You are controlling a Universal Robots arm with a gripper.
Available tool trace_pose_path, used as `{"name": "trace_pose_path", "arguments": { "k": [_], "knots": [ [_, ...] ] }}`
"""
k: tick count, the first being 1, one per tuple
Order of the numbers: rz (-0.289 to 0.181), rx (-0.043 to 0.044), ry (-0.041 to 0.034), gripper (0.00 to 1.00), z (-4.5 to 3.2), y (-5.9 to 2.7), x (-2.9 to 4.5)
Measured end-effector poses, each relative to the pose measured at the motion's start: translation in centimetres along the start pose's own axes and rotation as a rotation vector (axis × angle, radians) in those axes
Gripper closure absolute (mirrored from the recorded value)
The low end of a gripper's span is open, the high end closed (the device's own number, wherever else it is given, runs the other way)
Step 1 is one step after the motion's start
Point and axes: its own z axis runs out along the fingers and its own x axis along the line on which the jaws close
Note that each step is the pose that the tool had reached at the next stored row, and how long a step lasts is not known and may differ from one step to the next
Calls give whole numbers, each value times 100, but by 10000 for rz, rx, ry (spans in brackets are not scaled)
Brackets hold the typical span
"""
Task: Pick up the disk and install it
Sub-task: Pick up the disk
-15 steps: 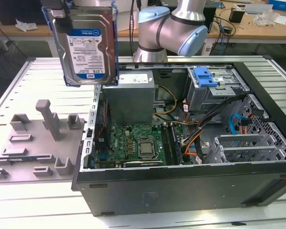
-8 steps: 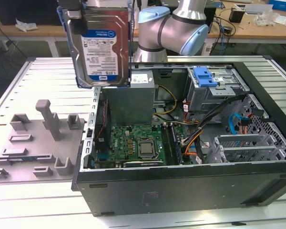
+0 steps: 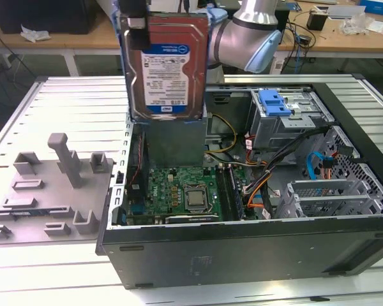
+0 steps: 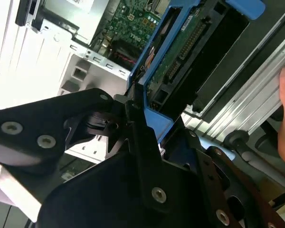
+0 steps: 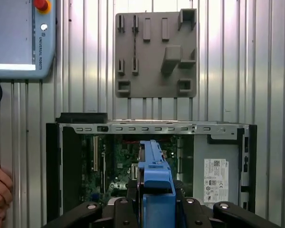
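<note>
Above the ribbed table, the raised pincer grips the disk upright.

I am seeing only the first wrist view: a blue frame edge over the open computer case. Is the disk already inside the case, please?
Observer: No. In the exterior view the disk is held upright over the open computer case, not seated in it, with its label side toward that camera.
Operator: Where is the drive cage?
Observer: The drive cage, with its blue latch, lies toward the exterior view's right of the disk, apart from it.
Operator: Does the tool grip the disk?
Observer: Yes. In the second wrist view the tool is shut on the disk's blue carrier frame.
</note>
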Motion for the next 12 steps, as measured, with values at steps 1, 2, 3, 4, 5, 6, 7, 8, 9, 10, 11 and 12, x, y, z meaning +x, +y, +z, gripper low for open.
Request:
{"name": "trace_pose_path", "arguments": {
  "k": [1, 2, 3, 4, 5, 6, 7, 8, 9, 10, 11, 12],
  "knots": [
    [1, 0, 0, 64, -1, -60, 23],
    [0, -1, -2, 64, -1, -132, 50],
    [2, -1, -3, 64, -1, -180, 67],
    [0, 0, -4, 64, 0, -233, 86],
    [1, 0, -6, 64, 0, -273, 101],
    [2, -1, -7, 64, 0, -306, 112],
    [0, -1, -9, 64, 0, -346, 126],
    [-1, -1, -11, 64, 1, -380, 139],
    [1, -1, -12, 64, 1, -416, 152],
    [1, -1, -14, 64, 2, -462, 170],
    [0, -1, -16, 64, 2, -497, 183],
    [2, -2, -19, 64, 4, -563, 210]
  ]
}}
